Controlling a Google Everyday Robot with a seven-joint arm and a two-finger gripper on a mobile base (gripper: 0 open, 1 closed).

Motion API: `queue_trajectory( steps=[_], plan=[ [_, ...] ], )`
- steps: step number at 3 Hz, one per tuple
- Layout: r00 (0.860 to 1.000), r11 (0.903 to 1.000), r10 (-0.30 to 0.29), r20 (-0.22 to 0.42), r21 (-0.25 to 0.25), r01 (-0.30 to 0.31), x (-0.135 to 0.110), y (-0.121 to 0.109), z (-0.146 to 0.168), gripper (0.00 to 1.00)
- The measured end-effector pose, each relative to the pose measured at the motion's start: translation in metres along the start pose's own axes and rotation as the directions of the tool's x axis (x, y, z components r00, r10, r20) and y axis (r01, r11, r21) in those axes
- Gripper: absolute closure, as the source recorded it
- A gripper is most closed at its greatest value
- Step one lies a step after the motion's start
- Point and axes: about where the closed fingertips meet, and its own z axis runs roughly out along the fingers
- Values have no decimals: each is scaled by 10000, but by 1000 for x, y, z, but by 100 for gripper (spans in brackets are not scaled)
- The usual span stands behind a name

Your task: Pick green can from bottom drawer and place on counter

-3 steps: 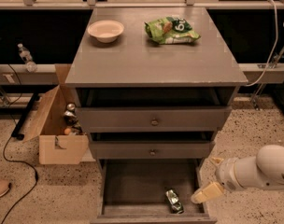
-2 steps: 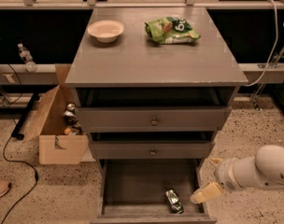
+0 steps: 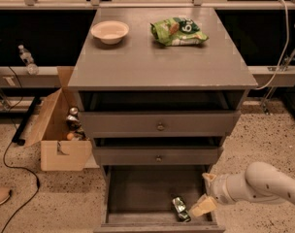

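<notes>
The green can lies on its side on the floor of the open bottom drawer, near the front right corner. My gripper reaches in from the right on a white arm and sits just right of the can, at the drawer's right wall. One pale finger points toward the can. The counter is the grey top of the cabinet, above the two upper drawers.
A cream bowl and a crinkled green snack bag lie on the counter's back part. An open cardboard box with bottles stands left of the cabinet. A black cable runs over the speckled floor.
</notes>
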Motion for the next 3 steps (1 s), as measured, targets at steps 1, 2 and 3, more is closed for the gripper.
queue_trajectory(
  steps=[1,2,3],
  plan=[
    [9996,9989,272,-52,-372,-274,29,-3,50,0],
    [9978,9975,511,-411,-476,-530,55,-6,95,0],
    [9939,9954,861,-695,-360,-887,76,-14,127,0]
  ],
)
